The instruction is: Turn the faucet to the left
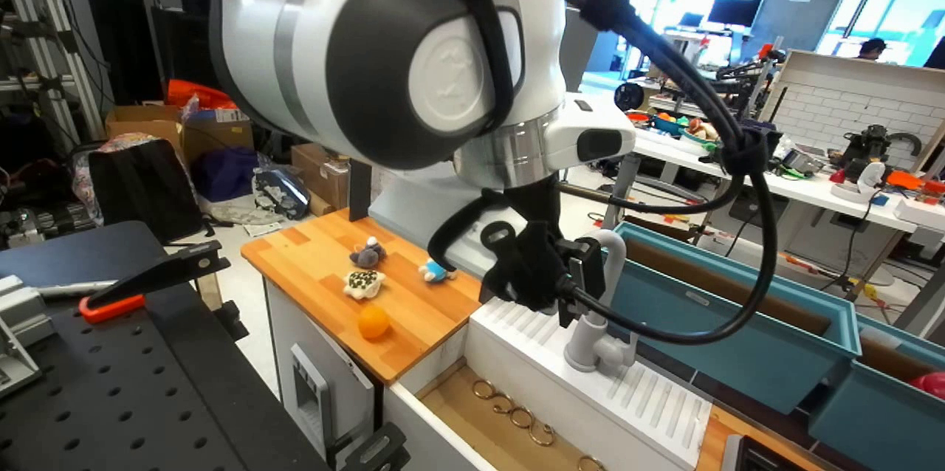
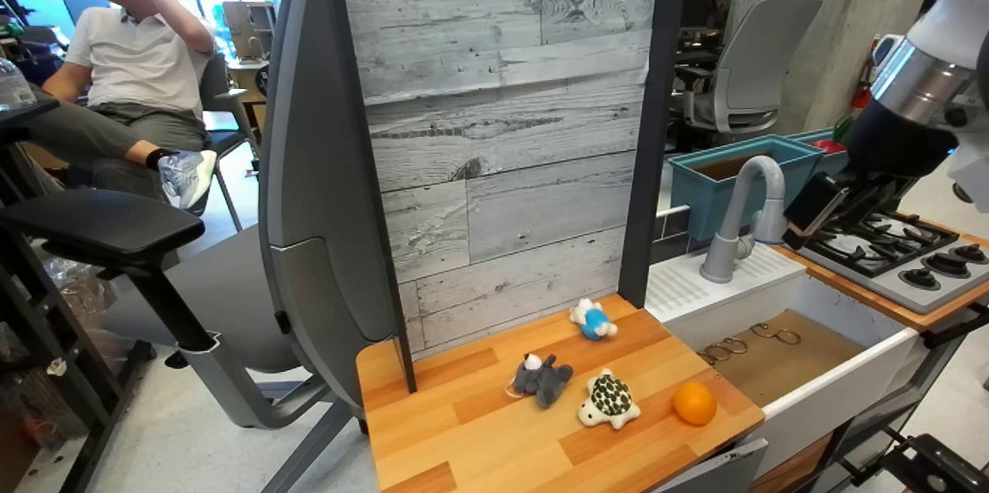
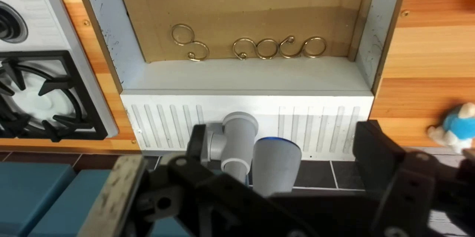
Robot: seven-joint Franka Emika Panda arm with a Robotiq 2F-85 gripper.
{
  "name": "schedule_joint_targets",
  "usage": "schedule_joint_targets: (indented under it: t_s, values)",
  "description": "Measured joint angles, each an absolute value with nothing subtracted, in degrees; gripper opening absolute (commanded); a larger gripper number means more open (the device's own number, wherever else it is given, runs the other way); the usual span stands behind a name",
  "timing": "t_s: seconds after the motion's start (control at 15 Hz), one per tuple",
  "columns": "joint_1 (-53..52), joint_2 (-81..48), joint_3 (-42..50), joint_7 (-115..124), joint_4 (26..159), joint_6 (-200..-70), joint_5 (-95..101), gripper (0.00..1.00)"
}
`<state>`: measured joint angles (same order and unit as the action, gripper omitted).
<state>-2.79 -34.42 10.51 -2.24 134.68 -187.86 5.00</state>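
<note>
The faucet is a grey arched gooseneck spout on a round base. It shows in both exterior views (image 1: 590, 334) (image 2: 735, 207), upright on the white ridged ledge behind the sink. In the wrist view its spout head (image 3: 277, 164) points toward the camera's upper side, with the column (image 3: 239, 136) left of it. My gripper (image 3: 282, 144) is open, and spout head and column appear between its wide-apart fingers. In both exterior views the gripper (image 1: 579, 279) (image 2: 810, 211) is close beside the spout's upper part. I cannot tell whether a finger touches it. Part of the arch is hidden by the gripper.
A sink (image 3: 237, 75) with metal rings (image 3: 267, 48) lies before the faucet. Blue-green planters (image 1: 727, 331) stand behind. A stove (image 2: 888, 246) is on one side. A wooden counter (image 2: 494, 439) holds an orange (image 2: 695, 403) and small plush toys (image 2: 610, 400). A wood-look panel (image 2: 510, 122) rises behind.
</note>
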Motion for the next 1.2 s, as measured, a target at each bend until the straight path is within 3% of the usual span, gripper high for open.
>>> schedule_joint_targets:
  t_s: [0.53,1.2]
  values:
    - [-4.74,-41.52,10.39,-2.54,129.29,-197.92,4.23,1.00]
    - [-1.01,-42.30,5.45,-2.58,128.02,-198.06,4.37,1.00]
